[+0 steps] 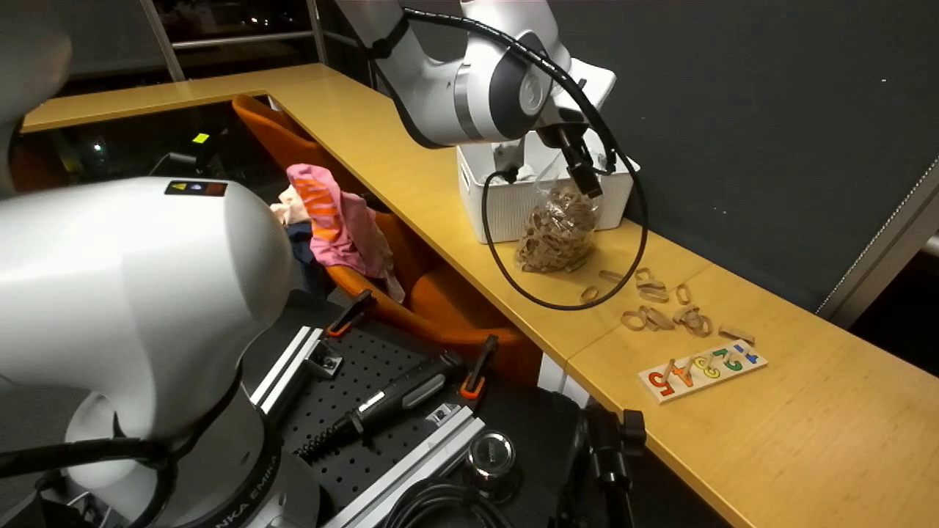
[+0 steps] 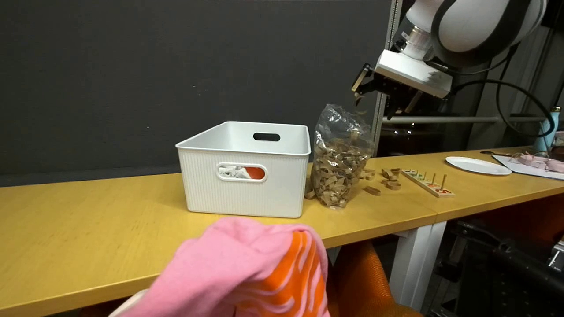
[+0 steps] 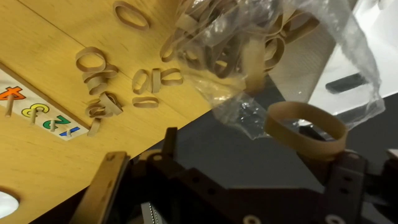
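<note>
Tool [image 3: 231,154] spread wide, band [image 3: 298,141] at fingertip, gap above bag's rim [image 2: 333,116]

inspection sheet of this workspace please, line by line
Surface: wooden table, with loose tan bands scattered on it.
Job's things: upright clear bag holding many more bands.
Clutter: number board, white bin beside the bag, white plate.
Gripper: open near the bag's top; one band overlaps one side in the wrist view, contact unclear.
Cables: black cable hanging in a loop.
Surroundings: dark wall; orange chair draped with pink cloth.
</note>
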Available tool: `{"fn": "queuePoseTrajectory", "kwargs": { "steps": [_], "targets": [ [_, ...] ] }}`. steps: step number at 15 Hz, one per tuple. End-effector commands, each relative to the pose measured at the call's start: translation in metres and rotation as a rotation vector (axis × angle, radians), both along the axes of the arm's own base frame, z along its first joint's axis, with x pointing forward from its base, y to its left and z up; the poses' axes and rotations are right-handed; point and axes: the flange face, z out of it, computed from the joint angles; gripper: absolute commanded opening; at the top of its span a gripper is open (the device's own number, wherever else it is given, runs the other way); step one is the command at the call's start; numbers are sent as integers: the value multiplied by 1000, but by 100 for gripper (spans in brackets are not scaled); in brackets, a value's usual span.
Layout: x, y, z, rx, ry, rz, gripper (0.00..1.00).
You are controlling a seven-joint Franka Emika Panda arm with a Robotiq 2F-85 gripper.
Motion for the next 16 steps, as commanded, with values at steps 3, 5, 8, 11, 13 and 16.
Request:
{"fn": "queuePoseTrajectory", "kwargs": {
  "steps": [3, 5, 8, 11, 13, 16],
  "targets": [
    [-23, -27, 9, -13, -47, -50, 100],
    [-38, -44, 5, -5, -32, -96, 100],
    [-66, -79, -3, 17, -1, -174, 100],
    [-88, -119, -2, 64, 33, -230, 100],
    [-92, -146, 9, 88, 35, -254, 100],
    [-81, -168, 30, 131, 68, -270, 100]
  ]
}}
